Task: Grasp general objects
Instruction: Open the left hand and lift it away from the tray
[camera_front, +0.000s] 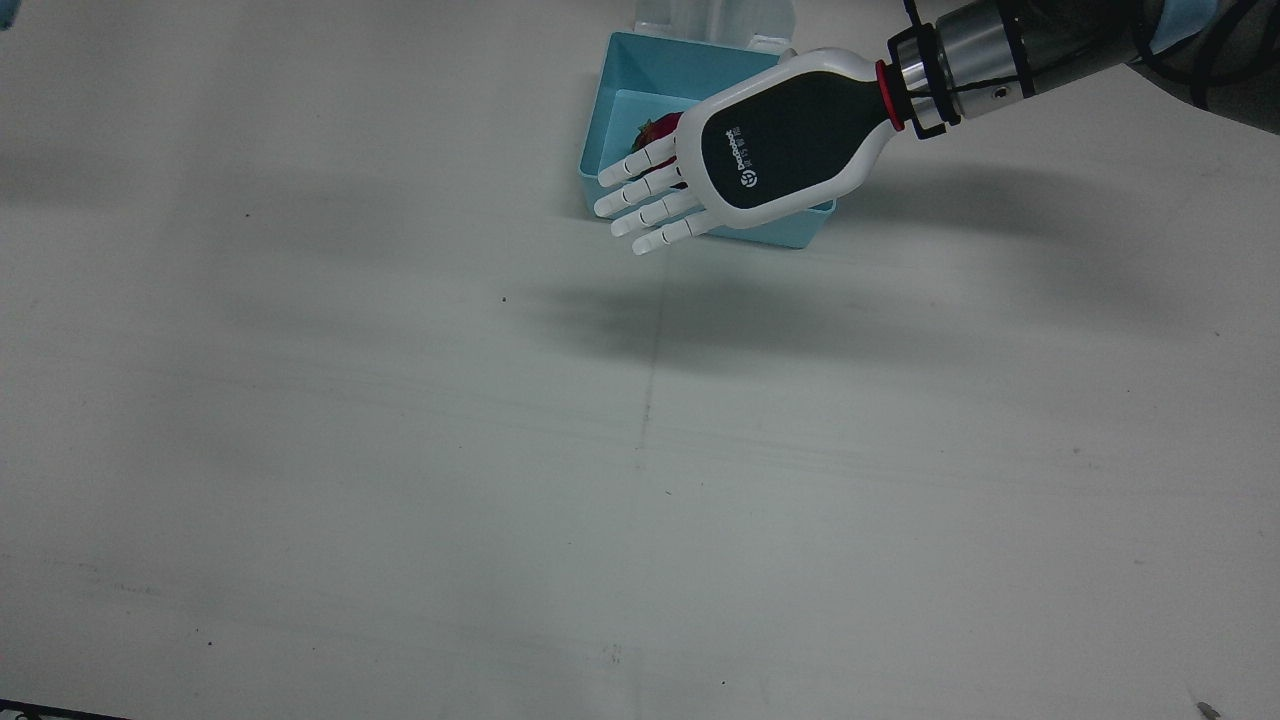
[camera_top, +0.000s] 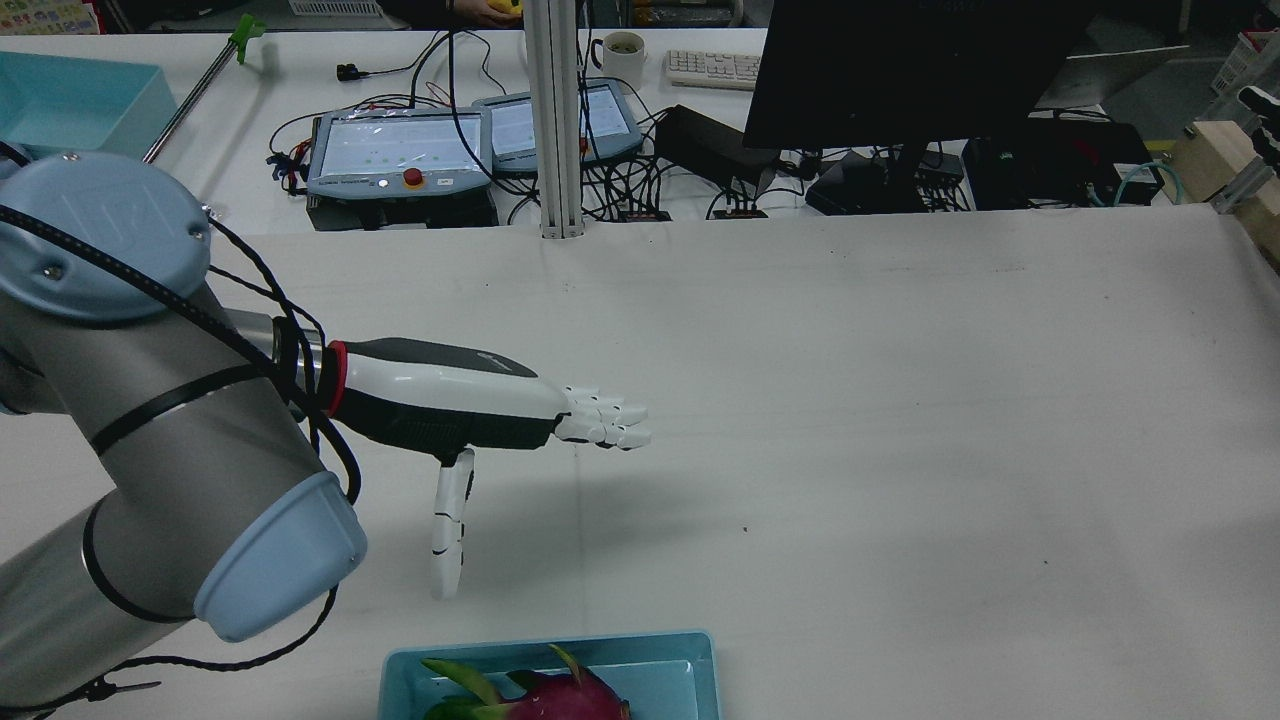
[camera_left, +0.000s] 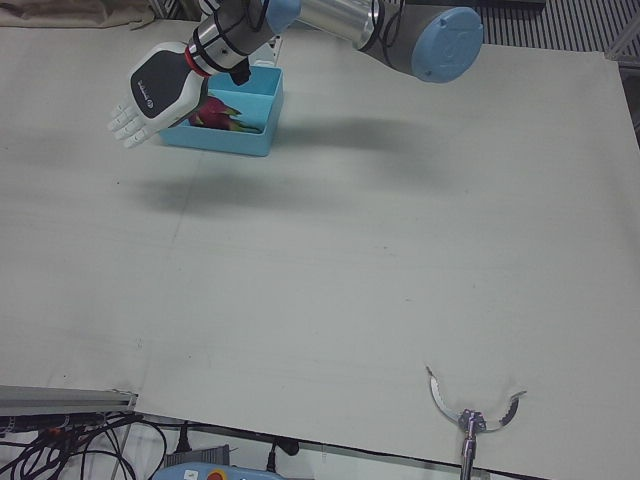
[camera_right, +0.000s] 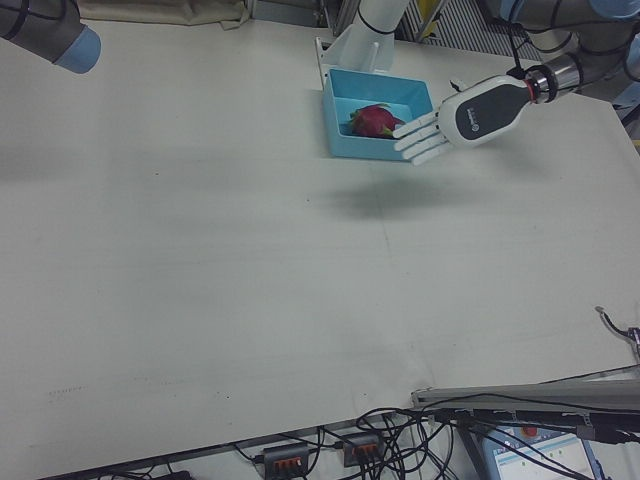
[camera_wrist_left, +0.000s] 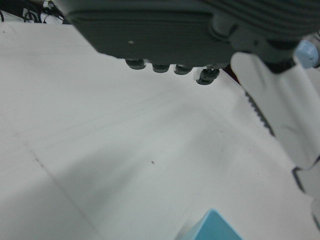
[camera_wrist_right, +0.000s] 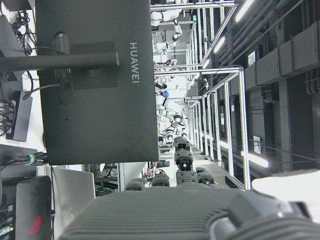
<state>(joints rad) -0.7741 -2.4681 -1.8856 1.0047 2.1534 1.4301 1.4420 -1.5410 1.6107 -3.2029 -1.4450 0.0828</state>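
Note:
A pink dragon fruit (camera_front: 655, 130) lies in a light blue bin (camera_front: 640, 60) at the table's robot-side edge; it also shows in the rear view (camera_top: 560, 695) and the right-front view (camera_right: 372, 120). My left hand (camera_front: 760, 140) hovers palm down over the table just in front of the bin, open and empty, with straight fingers (camera_front: 640, 195) past the bin's corner and the thumb (camera_top: 450, 530) hanging down. It holds nothing. My right hand (camera_wrist_right: 180, 210) shows only in its own view, raised and facing the room, fingers stretched out, with nothing in it.
The right arm's elbow (camera_right: 50, 30) is high at the far side. A metal claw-like tool (camera_left: 470, 415) lies near the operators' edge. A monitor (camera_top: 900, 70), teach pendants (camera_top: 400, 150) and cables stand beyond the table.

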